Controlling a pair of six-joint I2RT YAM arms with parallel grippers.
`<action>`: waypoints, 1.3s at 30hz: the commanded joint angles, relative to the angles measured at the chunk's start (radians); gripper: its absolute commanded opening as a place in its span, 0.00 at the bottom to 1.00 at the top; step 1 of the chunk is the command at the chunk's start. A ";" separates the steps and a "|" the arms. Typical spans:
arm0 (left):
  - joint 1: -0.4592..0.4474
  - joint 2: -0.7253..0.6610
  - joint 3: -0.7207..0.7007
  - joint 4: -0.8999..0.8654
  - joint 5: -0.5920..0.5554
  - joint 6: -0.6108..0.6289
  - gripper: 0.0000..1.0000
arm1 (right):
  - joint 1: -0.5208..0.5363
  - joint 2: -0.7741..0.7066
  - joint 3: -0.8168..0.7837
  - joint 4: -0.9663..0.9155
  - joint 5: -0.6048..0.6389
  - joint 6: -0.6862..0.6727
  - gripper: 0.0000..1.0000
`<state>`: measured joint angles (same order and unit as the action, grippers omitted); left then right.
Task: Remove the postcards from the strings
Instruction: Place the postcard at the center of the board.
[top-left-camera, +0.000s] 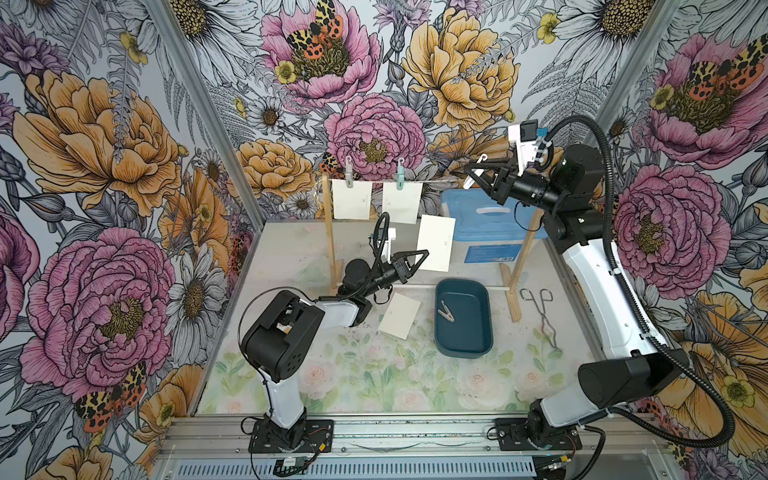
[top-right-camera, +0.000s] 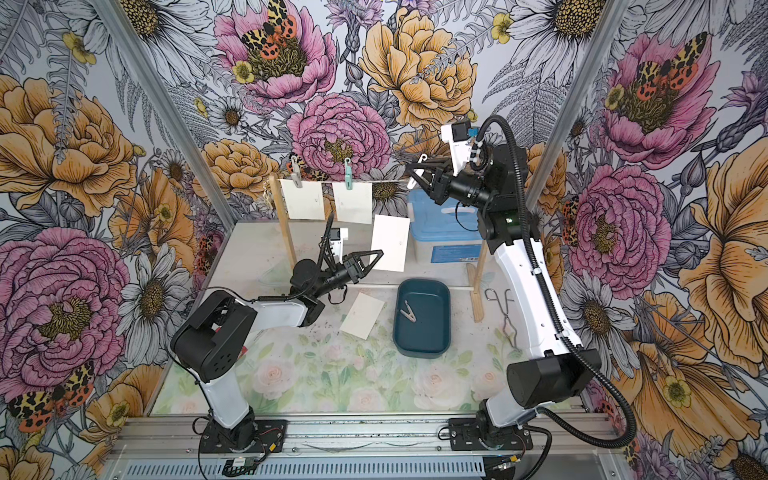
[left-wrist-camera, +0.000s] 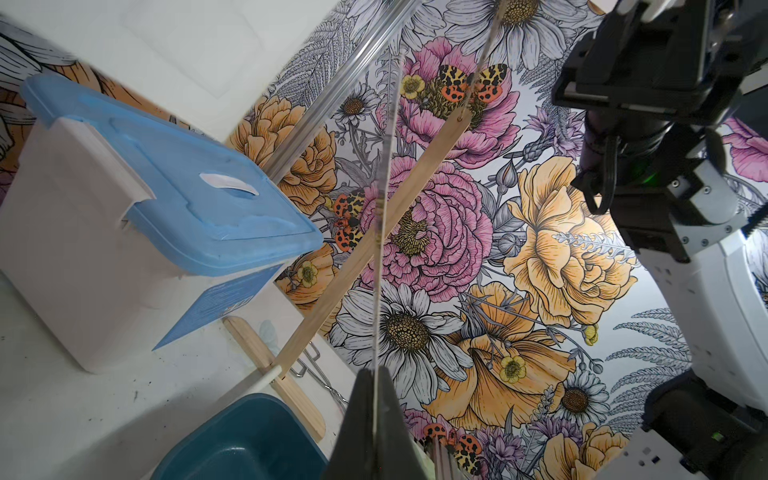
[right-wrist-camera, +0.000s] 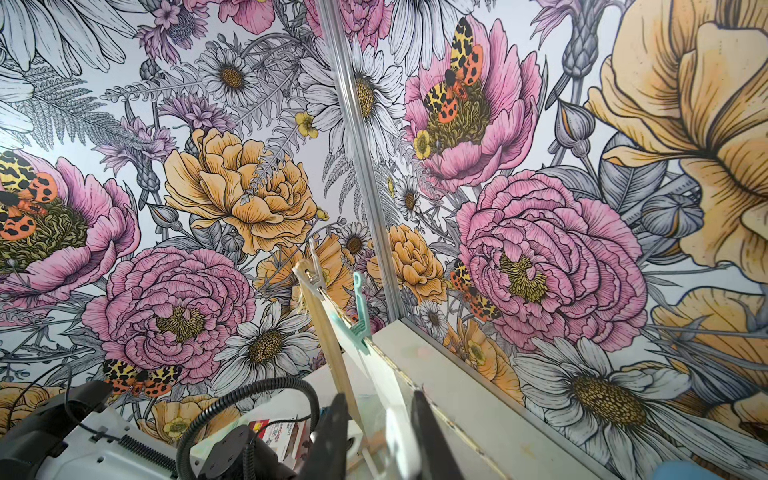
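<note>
Counter (top-left-camera: 332, 376) nearest the arm bases is flower-printed and dotted with dark specks. Further in, a loose postcard (top-left-camera: 400, 316) lies flat on it just beside a teal tray (top-left-camera: 463, 354) that holds one pale peg (top-left-camera: 446, 310). Metal tongs (top-left-camera: 545, 320) lie near the foot of the right post (top-left-camera: 523, 249). Above the loose card, the left hand (top-left-camera: 424, 253) is closed tight on the lower corner of a held postcard (top-left-camera: 435, 243), in the air and clear of the twine (top-left-camera: 440, 182). In the left wrist view this card is only a thin edge rising from between the dark fingers (left-wrist-camera: 353, 428). Behind, a grey-pegged postcard (top-left-camera: 352, 200) and a mint-pegged postcard (top-left-camera: 401, 202) hang side by side from the twine near the left post (top-left-camera: 331, 241), under a grey peg (top-left-camera: 349, 171) and a mint peg (top-left-camera: 400, 176); their tiny marks are too small to read. The right hand (top-left-camera: 471, 172), up at twine height, is clamped on a white peg (top-left-camera: 482, 158); whether that peg touches the twine cannot be told, and the twine is hard to pick out against the wallpaper. Farthest back, a blue-lidded box (top-left-camera: 486, 224) is partly hidden by the right arm.
</note>
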<state>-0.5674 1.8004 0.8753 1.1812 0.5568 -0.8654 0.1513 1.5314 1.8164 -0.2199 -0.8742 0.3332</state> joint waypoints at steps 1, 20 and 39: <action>-0.012 -0.038 -0.045 0.060 -0.034 0.002 0.00 | 0.007 -0.054 -0.047 0.014 0.027 -0.026 0.08; 0.016 -0.099 -0.455 0.057 -0.179 -0.032 0.00 | 0.038 -0.365 -0.579 0.103 0.109 -0.018 0.08; 0.047 -0.249 -0.605 -0.292 -0.373 -0.007 0.00 | 0.076 -0.436 -0.933 0.262 0.140 0.086 0.09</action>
<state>-0.5358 1.5730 0.2844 0.9676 0.2356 -0.8875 0.2180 1.1202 0.9047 -0.0040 -0.7498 0.4046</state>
